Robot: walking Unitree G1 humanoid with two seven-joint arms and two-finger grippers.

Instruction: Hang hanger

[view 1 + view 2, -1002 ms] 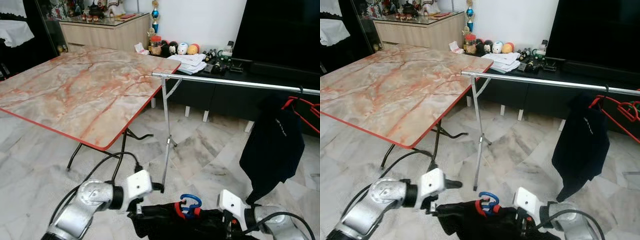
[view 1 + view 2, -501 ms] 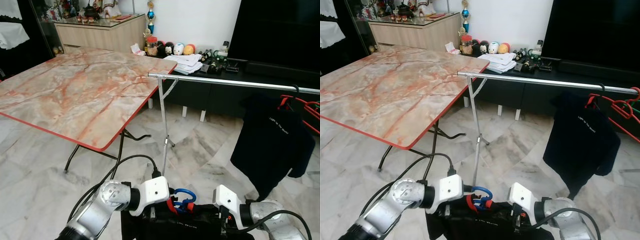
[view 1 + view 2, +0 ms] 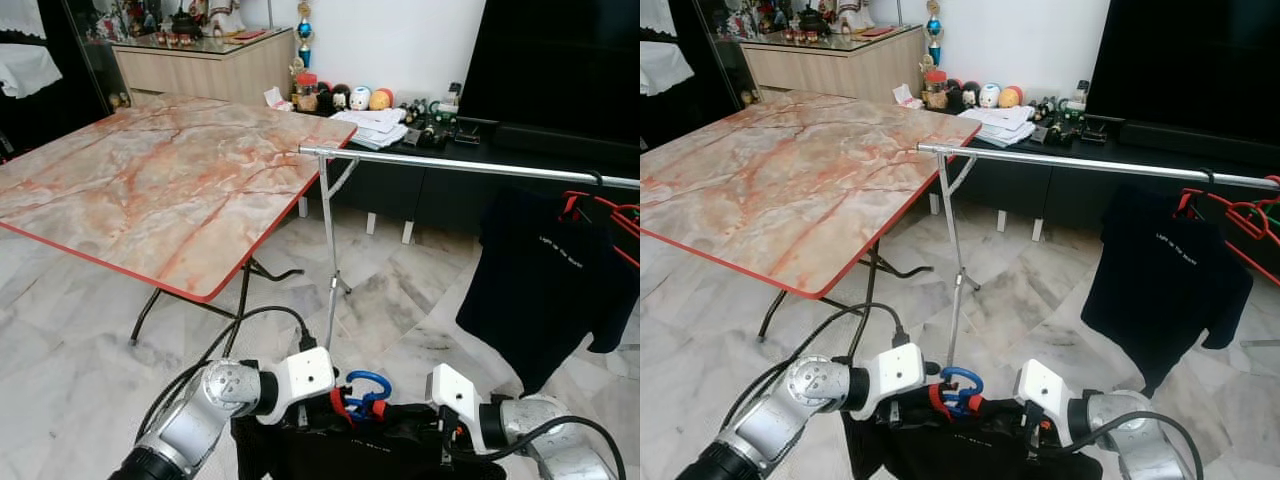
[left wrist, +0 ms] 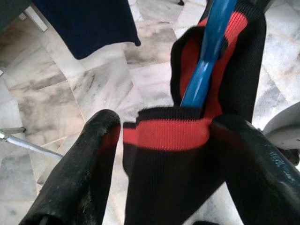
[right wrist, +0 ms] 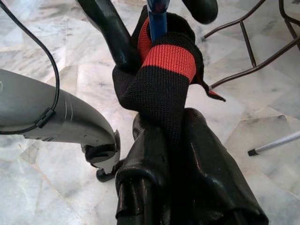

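While right hand (image 5: pixel 164 140) pinches its collar, blue hanger (image 3: pixel 367 385) between hands

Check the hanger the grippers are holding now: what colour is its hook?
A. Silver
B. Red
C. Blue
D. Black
C. The hook curving up out of the black garment's red-banded collar, between the left gripper and the right gripper, is blue; the left wrist view shows the same blue stem.
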